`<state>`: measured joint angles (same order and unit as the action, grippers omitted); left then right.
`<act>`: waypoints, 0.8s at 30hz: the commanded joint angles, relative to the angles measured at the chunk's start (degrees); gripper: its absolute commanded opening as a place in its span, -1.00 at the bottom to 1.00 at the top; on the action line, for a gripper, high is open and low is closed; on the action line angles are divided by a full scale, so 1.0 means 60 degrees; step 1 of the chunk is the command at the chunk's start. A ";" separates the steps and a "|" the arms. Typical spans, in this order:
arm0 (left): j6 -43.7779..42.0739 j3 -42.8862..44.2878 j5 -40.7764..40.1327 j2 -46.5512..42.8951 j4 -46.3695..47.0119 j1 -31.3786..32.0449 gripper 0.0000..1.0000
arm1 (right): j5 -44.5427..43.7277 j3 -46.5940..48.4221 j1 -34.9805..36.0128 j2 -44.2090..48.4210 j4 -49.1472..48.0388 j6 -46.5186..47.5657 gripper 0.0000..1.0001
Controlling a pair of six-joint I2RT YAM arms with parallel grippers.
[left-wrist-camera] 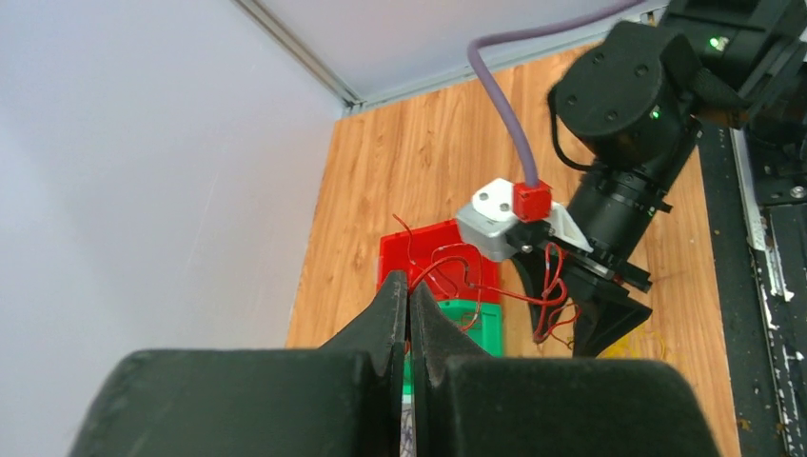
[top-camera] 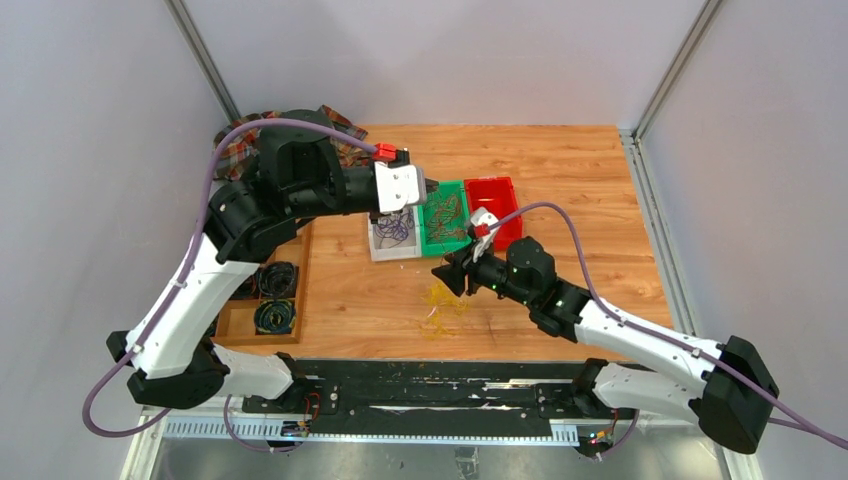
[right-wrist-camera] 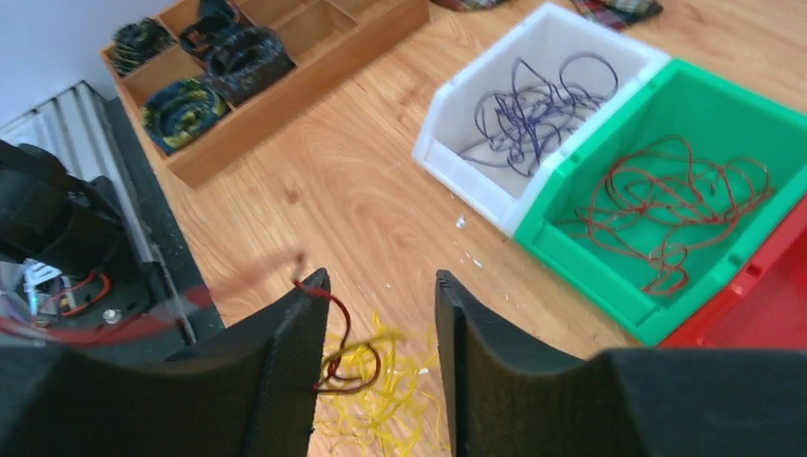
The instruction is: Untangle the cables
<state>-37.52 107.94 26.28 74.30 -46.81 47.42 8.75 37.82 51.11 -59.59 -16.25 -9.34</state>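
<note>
Purple cables [right-wrist-camera: 533, 114] lie in the white bin [right-wrist-camera: 455, 157], red-brown cables [right-wrist-camera: 676, 205] in the green bin [right-wrist-camera: 582, 243], and yellow cables [right-wrist-camera: 390, 409] loose on the table [right-wrist-camera: 362, 190]. Left gripper [left-wrist-camera: 409, 286] is pinched tight on one red strand [left-wrist-camera: 457, 262]. Right gripper [right-wrist-camera: 381, 281] stands partly open over the yellow heap, with a red-brown strand hanging against one finger.
</note>
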 commanded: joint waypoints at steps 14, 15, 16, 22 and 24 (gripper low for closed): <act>-0.0434 0.1535 -0.2341 0.0550 0.0392 0.0066 -0.99 | -0.2941 -0.3934 0.0095 0.0207 -0.2153 -0.1102 -0.43; -0.0451 0.1542 -0.2584 0.0584 0.0554 0.0066 -0.99 | -0.2990 -0.4012 0.0098 0.0158 -0.2147 -0.1188 -0.41; -0.0456 0.1526 -0.2821 0.0612 0.0732 0.0066 -0.99 | -0.3011 -0.4108 0.0095 0.0132 -0.2172 -0.1304 -0.39; -0.0428 0.1670 -0.3471 0.0766 0.1593 0.0066 -0.99 | -0.3099 -0.4418 0.0095 -0.0066 -0.2224 -0.1746 -0.43; -0.0449 0.1867 -0.3803 0.0831 0.1912 0.0066 -0.99 | -0.3153 -0.4516 0.0095 -0.0062 -0.2214 -0.1836 -0.52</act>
<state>-39.62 115.85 8.56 78.89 -41.98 47.44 -7.90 12.14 51.11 -59.79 -28.03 -18.06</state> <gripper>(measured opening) 0.017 0.276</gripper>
